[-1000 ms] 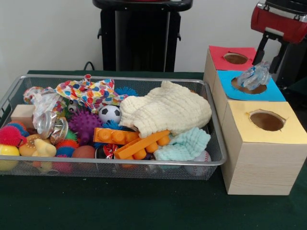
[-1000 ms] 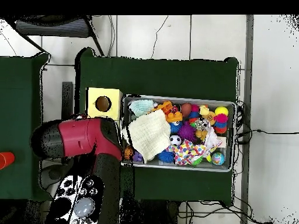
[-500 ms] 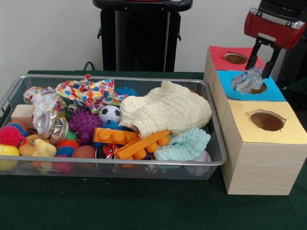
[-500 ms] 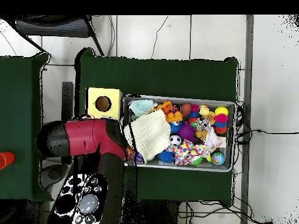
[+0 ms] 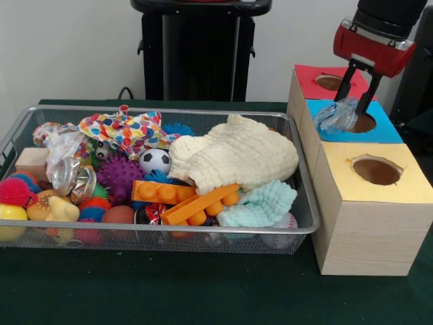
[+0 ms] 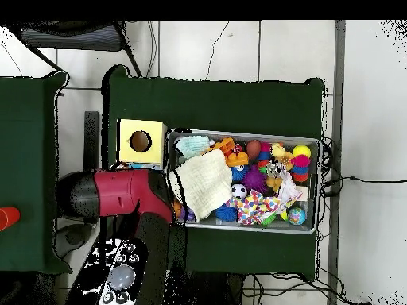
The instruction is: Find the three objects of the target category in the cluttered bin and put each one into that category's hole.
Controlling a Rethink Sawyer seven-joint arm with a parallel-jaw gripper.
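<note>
Hovering over the round hole in the light-blue box top, the black pincer stands spread.
Crinkled, see-through bluish plastic wad hangs from its lower tips, over the hole's rim.

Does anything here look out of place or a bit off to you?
Yes, one thing. A crumpled piece of clear plastic hangs from the gripper's fingers over the blue box top, at the left edge of the hole, rather than down inside it. The gripper stands right over it, fingers spread. The bin is a jumble of toys and cloths, but nothing has spilled.
</note>
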